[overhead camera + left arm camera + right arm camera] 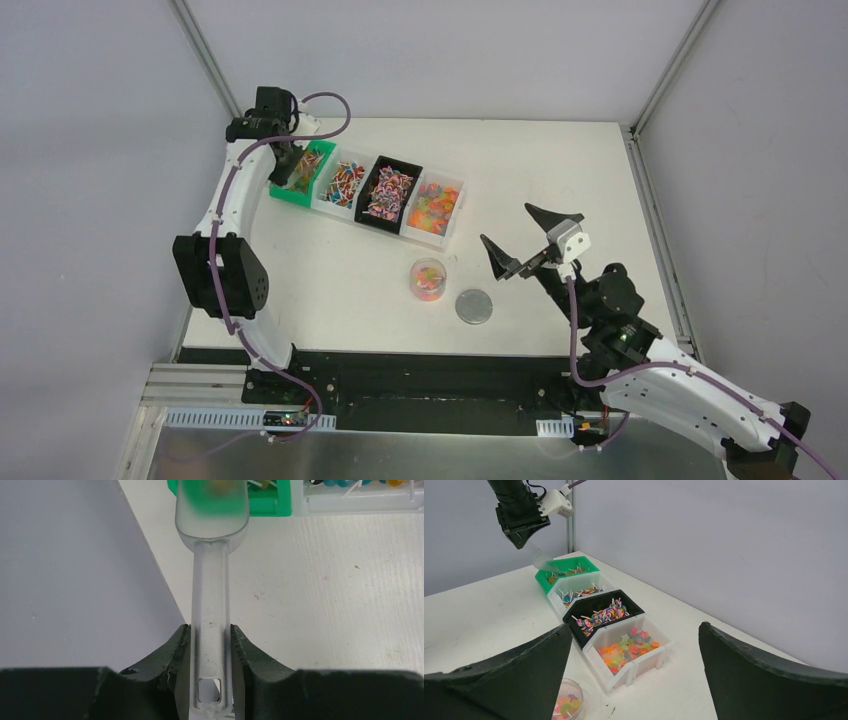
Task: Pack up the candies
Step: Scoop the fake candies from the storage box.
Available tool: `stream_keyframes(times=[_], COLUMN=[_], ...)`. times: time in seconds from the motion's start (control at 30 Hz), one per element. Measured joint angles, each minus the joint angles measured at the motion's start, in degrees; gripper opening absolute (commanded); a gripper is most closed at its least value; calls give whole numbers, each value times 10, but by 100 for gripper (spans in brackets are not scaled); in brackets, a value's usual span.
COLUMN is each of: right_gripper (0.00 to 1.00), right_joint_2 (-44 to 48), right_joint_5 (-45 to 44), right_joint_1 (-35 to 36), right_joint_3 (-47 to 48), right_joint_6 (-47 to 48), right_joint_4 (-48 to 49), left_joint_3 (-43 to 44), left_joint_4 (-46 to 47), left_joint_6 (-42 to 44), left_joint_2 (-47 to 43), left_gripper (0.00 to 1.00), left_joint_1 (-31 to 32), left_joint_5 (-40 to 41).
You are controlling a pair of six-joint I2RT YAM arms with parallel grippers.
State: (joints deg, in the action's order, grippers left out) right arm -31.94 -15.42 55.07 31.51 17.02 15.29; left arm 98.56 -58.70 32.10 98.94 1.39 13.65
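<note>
Clamping a clear scoop's [211, 580] handle in the left tool [210, 630], bowl at the green bin [542, 576] of candies [570, 572] by the worktop's [330, 290] far-left corner, with the right tool [506, 223] spread wide and empty.

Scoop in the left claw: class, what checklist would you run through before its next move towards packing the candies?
1. Grip: left claw shut on the scoop handle: ok.
2. Position: scoop bowl at the green bin: ok.
3. Load: anything in the bowl: cannot tell, it is blurred.
4. Target: jar uncovered, lid lying beside it: ok.
5. Clearance: right claw open and apart from the jar: ok.
</note>
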Motion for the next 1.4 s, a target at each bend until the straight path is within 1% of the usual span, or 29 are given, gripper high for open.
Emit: stream_keyframes(times=[0.43, 0.63, 0.73, 0.83, 1.03, 1.4], right_gripper=[100, 100, 100, 100, 100, 100], right_joint_2=[-26, -33, -35, -35, -35, -35], right_joint_5=[3, 7, 9, 9, 13, 14], right_joint_1=[0, 0, 0, 0, 0, 0], right_joint_3=[0, 0, 0, 0, 1, 1], right_joint_6=[-9, -14, -17, -18, -25, -35], right_joint_4=[5, 11, 11, 11, 11, 11], left_joint_3=[31, 25, -9, -65, -151, -297], left_joint_4=[-7, 25, 55, 102, 171, 310], left_joint_6=[8, 9, 7, 3, 1, -18], left_joint_2=[82, 107, 100, 88, 63, -38], left_gripper=[0, 0, 0, 0, 0, 0], left_joint_1=[0, 0, -8, -31, -60, -76], left_joint_5=[-16, -27, -36, -59, -84, -118])
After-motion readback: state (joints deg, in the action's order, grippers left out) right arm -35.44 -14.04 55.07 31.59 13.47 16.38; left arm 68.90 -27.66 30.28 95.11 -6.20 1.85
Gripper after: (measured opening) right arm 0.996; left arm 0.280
